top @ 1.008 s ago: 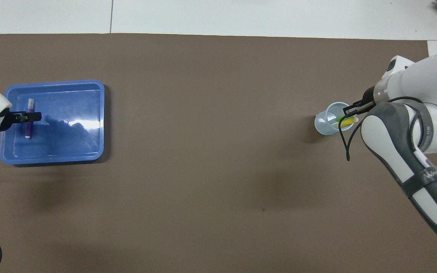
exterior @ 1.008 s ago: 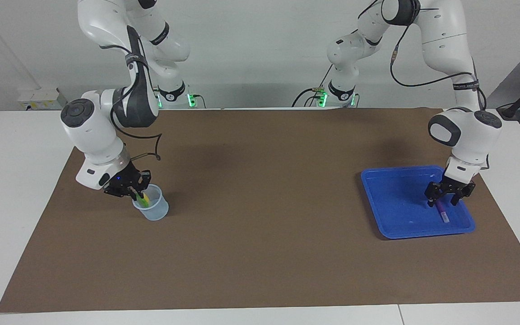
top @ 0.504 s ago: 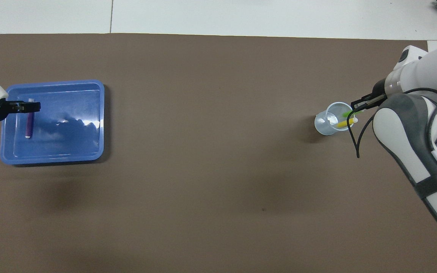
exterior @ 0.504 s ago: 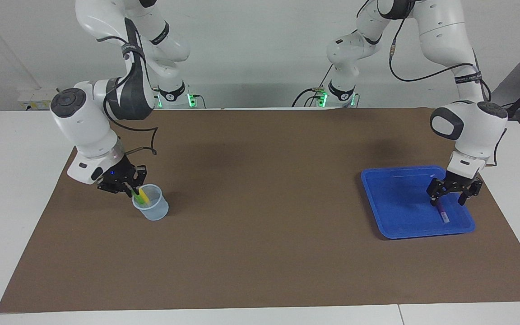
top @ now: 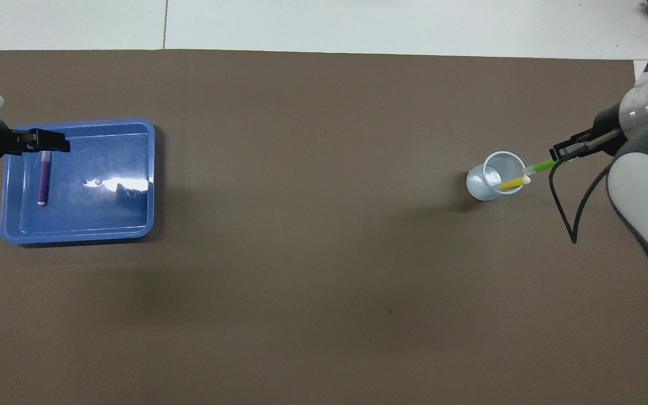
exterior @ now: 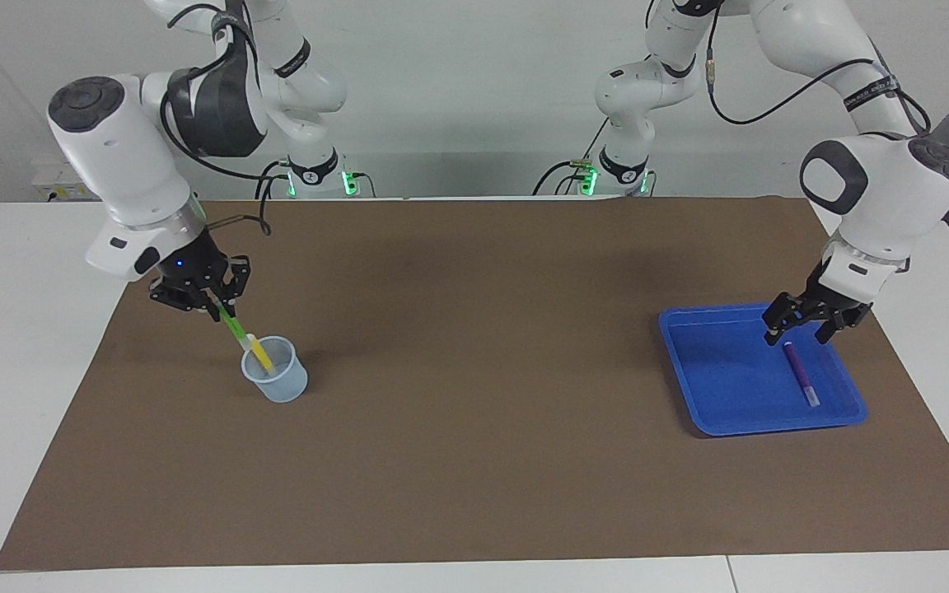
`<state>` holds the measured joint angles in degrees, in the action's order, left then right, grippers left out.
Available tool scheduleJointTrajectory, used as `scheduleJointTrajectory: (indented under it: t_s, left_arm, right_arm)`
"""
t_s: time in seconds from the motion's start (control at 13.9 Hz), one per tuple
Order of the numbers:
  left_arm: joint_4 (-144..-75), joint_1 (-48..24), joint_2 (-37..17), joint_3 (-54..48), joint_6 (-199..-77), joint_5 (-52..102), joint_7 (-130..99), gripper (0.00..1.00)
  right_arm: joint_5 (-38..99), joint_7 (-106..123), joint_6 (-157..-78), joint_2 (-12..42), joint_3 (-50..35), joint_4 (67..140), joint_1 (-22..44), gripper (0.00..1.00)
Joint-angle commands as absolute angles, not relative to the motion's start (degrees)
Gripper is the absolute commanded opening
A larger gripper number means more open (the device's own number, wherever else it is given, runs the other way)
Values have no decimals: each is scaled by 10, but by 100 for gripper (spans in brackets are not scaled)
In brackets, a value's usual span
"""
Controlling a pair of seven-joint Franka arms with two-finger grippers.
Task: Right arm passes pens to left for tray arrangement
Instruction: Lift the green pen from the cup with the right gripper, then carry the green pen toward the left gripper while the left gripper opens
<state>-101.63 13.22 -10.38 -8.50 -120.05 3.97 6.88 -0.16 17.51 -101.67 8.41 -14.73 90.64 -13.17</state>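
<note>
right gripper (exterior: 217, 308) clenched on green pen (exterior: 233, 327) above cup (exterior: 276, 380)
left gripper (exterior: 806, 323) released over tray (exterior: 713, 387); purple pen (exterior: 800, 373) lies inside.

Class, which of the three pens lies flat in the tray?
The purple pen, flat in the blue tray; the green pen and yellow pen do not.
</note>
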Motion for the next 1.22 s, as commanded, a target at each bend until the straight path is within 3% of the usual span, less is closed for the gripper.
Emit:
scheduleJointTrajectory:
  t_s: [0.0,0.36,0.58,0.86,1.15]
  left_arm:
    - [-1008,104,-75,-78,-1133,35,16,100]
    - [-1006,48,-19,-78,-1051,33,-73,100]
    - [-1005,40,2,-79,-1019,33,-76,100]
    - [-956,42,3,-86,-930,31,-75,100]
    - [-983,68,17,-80,-918,143,-118,99]
  right_arm:
    - [40,166,-950,88,-156,847,-141,6]
    - [171,-42,-943,74,-163,835,-109,6]
    - [205,-210,-1007,73,-164,853,-32,6]
    - [298,-360,-1098,72,-164,899,1,6]
    - [351,-461,-1159,75,-164,917,37,6]
